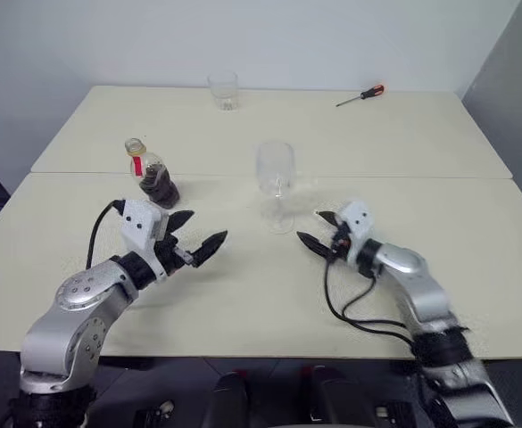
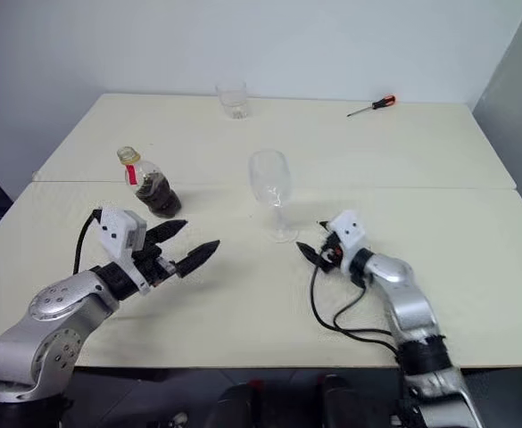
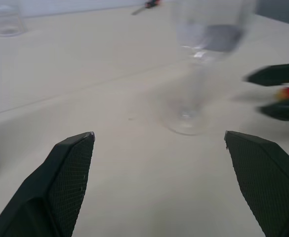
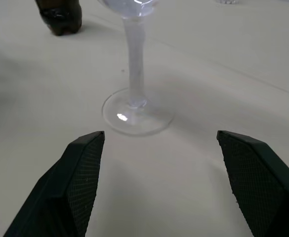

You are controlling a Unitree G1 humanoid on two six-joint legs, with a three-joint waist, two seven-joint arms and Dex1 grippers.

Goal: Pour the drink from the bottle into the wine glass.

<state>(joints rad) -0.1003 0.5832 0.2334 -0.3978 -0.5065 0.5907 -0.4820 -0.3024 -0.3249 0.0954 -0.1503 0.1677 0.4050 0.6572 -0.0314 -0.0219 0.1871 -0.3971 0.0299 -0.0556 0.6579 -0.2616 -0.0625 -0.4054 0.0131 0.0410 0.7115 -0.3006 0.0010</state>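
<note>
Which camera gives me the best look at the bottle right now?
Left eye view: the whole bottle stands upright, uncovered, on the table. Right eye view shows it whole too. Right wrist view catches just its dark base.

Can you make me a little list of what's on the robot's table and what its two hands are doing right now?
bottle: upright, dark drink in its lower part, nothing holding it
wine glass: upright, empty, mid-table
left gripper: open, near the bottle, not touching it
right gripper: open, beside the wine glass's foot, not touching it
tumbler: empty, at the far edge
screwdriver: lying at the far right
</note>
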